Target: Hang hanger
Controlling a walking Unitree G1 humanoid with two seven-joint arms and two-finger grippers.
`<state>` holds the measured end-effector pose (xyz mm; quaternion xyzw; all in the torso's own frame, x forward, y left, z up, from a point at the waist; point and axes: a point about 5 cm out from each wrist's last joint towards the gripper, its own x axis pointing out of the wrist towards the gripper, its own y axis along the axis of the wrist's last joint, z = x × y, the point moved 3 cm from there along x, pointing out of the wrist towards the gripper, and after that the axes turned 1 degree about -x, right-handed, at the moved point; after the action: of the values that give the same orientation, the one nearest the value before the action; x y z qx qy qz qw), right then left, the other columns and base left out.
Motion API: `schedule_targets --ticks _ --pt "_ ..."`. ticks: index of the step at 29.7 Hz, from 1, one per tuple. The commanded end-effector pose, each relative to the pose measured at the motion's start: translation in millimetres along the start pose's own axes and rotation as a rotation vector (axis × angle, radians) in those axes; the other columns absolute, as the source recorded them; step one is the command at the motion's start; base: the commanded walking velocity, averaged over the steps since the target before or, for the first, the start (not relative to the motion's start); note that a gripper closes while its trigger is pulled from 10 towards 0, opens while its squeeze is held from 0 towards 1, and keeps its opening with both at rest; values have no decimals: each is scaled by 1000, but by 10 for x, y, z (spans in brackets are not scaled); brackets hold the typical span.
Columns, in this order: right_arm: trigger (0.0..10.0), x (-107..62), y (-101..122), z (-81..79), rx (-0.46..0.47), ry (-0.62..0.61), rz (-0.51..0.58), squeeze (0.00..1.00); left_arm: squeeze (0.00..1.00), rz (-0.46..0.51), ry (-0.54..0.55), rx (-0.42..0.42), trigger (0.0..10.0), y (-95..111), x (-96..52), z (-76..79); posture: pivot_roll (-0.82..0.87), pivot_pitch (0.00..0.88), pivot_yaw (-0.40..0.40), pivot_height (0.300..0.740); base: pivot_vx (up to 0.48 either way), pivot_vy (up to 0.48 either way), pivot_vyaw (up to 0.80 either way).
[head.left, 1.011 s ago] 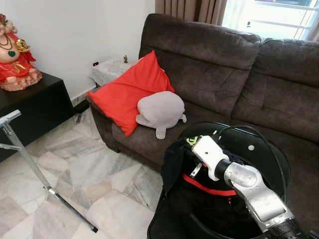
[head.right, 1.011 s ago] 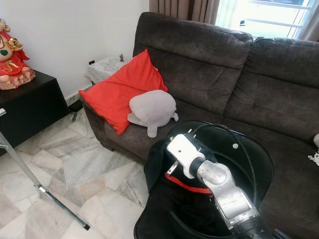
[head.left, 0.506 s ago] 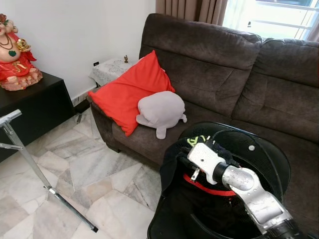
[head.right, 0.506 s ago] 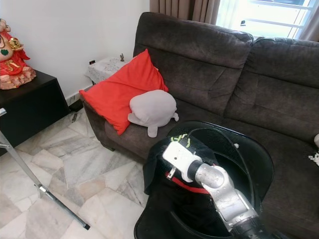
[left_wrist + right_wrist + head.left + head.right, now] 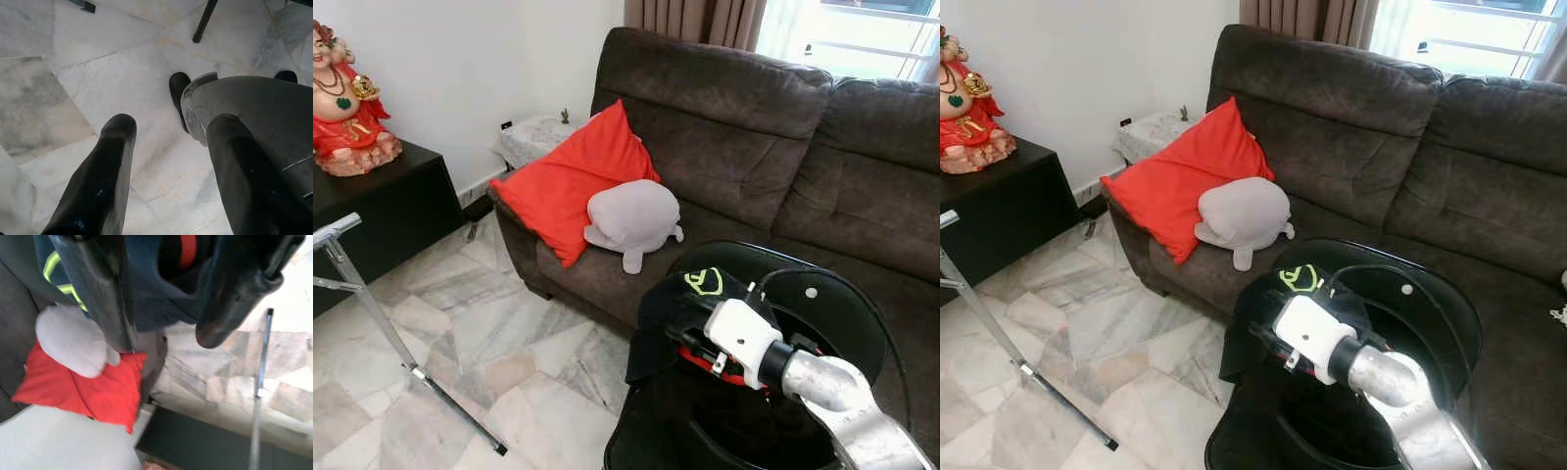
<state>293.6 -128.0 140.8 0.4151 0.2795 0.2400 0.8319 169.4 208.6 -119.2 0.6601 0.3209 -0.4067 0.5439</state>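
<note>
A dark garment point(image 5: 680, 294) with a yellow-green logo and a red stripe is bunched over the near rim of a round black basket point(image 5: 847, 289). My right gripper point(image 5: 685, 335) reaches into that cloth from the right, its white wrist just behind, and it is open at the garment. In the right wrist view the dark cloth point(image 5: 161, 289) lies between the two black fingers point(image 5: 110, 293). No hanger can be made out. My left gripper point(image 5: 171, 125) hangs open over the marble floor beside my own leg.
A brown sofa point(image 5: 754, 147) stands behind the basket, with a red cushion point(image 5: 573, 181) and a grey plush point(image 5: 631, 215) on it. A metal rack leg point(image 5: 372, 304) crosses the floor at left. Behind it stands a black cabinet point(image 5: 382, 206) with a figurine point(image 5: 347, 98).
The right gripper has drawn back toward me. The garment's yellow-green logo now shows more fully. The camera shifted slightly.
</note>
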Motion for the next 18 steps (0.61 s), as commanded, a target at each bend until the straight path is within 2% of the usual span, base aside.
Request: schedule_targets --ticks 1,3,5,6,8,9,13,15,18 --pt "10000 -147 -110 227 11 -165 -88 0 0 -23 -3 14 10000 -64 -8 -4 49 0 -5 740 0 0 0" --pt "10000 -186 -154 264 17 -204 -115 0 0 -23 -3 14 10000 -65 -8 -4 49 0 -5 740 0 0 0" --pt "10000 -362 -380 284 61 -300 -220 0 0 -26 -4 18 10000 -70 -9 -6 40 0 -6 740 0 0 0" --pt "10000 -452 -531 269 70 -344 -296 78 0 -26 -4 20 10000 -71 -10 -7 38 0 -7 740 0 0 0" --pt "10000 -472 -564 266 71 -353 -314 78 0 -26 -4 21 10000 -71 -10 -7 38 0 -7 740 0 0 0" --pt "10000 -538 -714 223 61 -378 -391 1000 0 -25 -2 20 10000 -69 -9 -9 43 0 -10 740 0 0 0" --pt "10000 -656 -977 111 63 -398 -547 1000 0 -22 -1 19 10000 -59 -8 -10 40 0 -8 740 0 0 0" --pt "10000 -674 -1042 86 74 -399 -577 1000 0 -21 0 18 10000 -56 -8 -11 37 0 -8 740 0 0 0" --pt "10000 -727 -1309 14 73 -414 -681 1000 0 -20 -2 19 10000 -46 -6 -9 39 0 -6 740 0 0 0"
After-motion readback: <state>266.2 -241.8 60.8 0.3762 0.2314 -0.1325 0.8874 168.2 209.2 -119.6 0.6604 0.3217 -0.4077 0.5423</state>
